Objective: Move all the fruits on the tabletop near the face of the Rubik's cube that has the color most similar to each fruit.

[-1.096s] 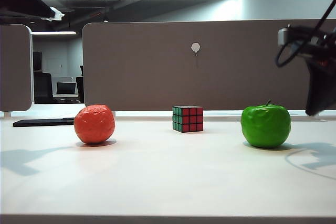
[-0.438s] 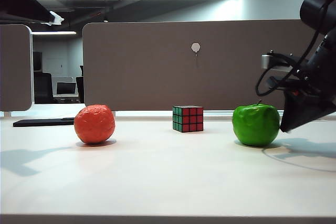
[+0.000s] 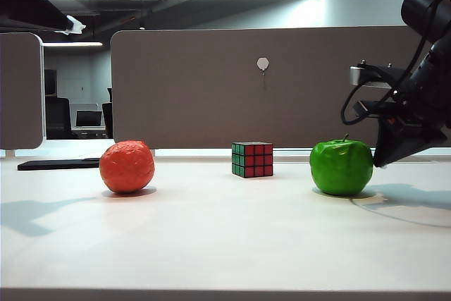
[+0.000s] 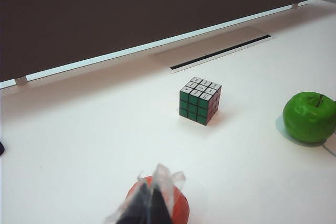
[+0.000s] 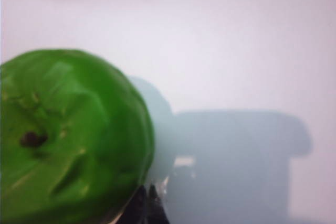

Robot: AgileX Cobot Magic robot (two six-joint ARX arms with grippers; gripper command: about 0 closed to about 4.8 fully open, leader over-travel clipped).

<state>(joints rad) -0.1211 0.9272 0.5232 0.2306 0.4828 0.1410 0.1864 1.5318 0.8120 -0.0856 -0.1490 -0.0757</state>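
Two fruits rest on the white tabletop [image 3: 225, 244] with the Rubik's cube [image 3: 252, 159] between them. The right gripper [image 5: 148, 199], jaws pressed together and holding nothing, sits low against the green apple's [image 3: 341, 167] outer side, seemingly to nudge it toward the cube. The left gripper [image 4: 149, 205], jaws apparently together, hovers over the orange-red fruit [image 3: 127, 166]; the cube's green face [image 4: 195, 103] lies beyond it.

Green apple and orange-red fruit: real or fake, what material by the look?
Green apple: likely plastic or foam; glossy, faceted dents in the skin. Orange-red fruit: probably soft foam or rubber; matte, bumpy, uniform color. Neither is certain from looks alone.
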